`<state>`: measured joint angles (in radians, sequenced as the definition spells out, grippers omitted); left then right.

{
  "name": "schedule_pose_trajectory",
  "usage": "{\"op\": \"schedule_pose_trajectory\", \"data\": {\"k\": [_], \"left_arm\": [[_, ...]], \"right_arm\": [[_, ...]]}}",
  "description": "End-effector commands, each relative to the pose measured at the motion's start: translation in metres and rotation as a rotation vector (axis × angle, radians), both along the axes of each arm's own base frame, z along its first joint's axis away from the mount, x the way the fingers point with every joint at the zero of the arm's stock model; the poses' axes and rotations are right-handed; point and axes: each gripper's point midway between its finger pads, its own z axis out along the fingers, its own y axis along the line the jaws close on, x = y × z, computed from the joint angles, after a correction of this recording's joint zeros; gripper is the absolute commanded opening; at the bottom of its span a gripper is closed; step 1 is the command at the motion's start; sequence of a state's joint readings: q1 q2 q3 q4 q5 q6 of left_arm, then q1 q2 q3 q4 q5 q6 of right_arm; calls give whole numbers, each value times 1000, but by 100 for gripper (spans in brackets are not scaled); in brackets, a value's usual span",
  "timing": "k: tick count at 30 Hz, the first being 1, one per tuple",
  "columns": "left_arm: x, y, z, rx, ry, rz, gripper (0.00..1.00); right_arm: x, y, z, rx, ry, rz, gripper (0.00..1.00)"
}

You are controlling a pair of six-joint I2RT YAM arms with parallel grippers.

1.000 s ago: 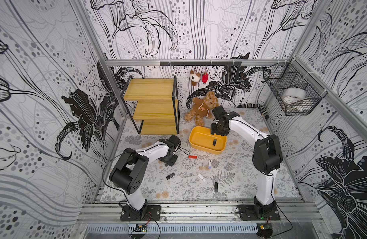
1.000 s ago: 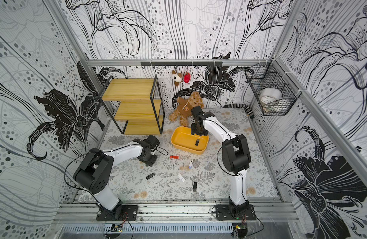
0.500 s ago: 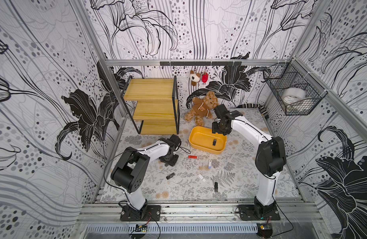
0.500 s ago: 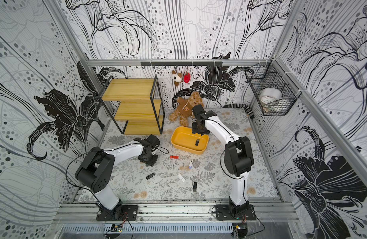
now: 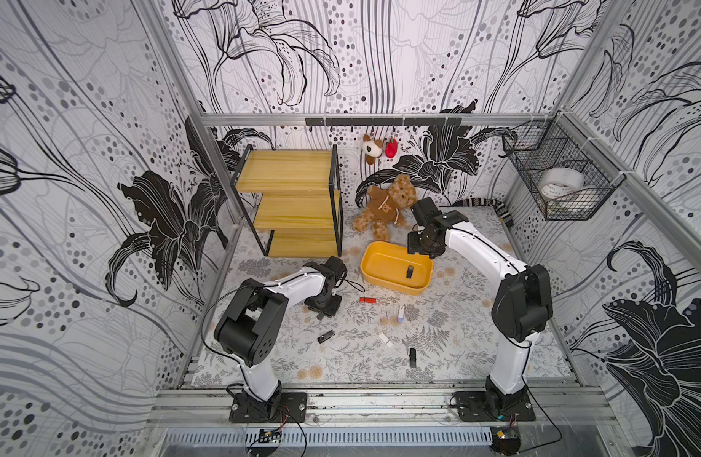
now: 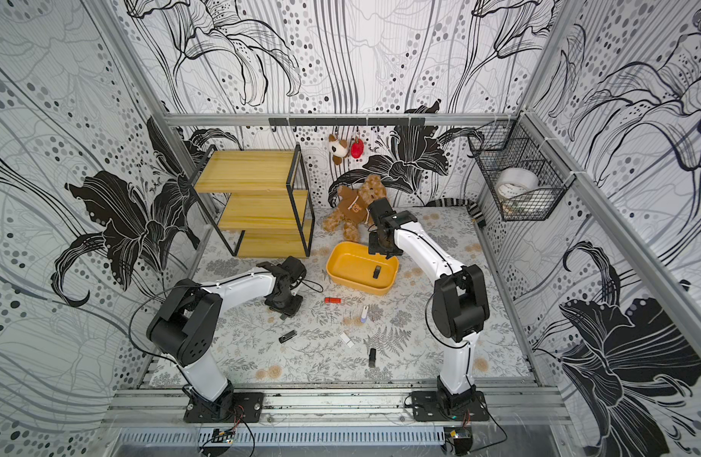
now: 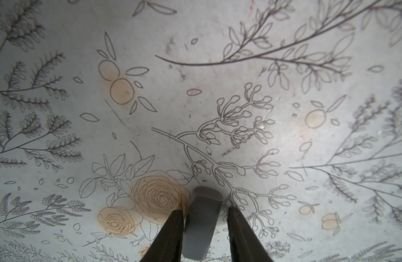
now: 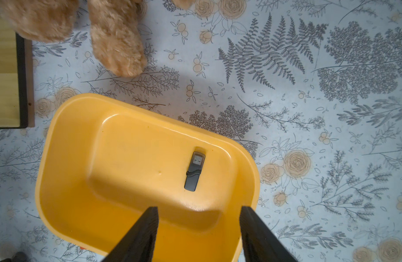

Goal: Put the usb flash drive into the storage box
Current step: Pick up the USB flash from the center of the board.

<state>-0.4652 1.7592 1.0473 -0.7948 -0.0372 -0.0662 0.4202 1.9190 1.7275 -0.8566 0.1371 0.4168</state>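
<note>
Hovering over the box's far right corner in both top views, the right gripper is standing wide; the left gripper is reaching low over the bench left of its middle. Left wrist: narrow jaws are straddling a grey drive, a gap showing on one side. Right wrist: fingers are gaping empty, and a black drive is lying inside the box.
</note>
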Motion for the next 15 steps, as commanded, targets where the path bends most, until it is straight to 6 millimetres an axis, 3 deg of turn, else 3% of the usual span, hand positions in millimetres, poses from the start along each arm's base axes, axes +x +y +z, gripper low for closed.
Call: {"op": "schedule_pose_trajectory", "data": {"k": [1,6,10,15], "left_arm": [[-6,3,-18,36,47,-3,38],[-3,1,-14,27,29,-8,37],[-2,0,-15,12,39,-20,35],[-2,0,-17,15,47,-32,22]], "right_arm": [[-11,-11,12,-28,-8,0,63],[-20,-12,16,-7,-13,-2,63],[-38,-10,14,-5,-8,5,63],[-54,1,15,4,-12,27,63]]}}
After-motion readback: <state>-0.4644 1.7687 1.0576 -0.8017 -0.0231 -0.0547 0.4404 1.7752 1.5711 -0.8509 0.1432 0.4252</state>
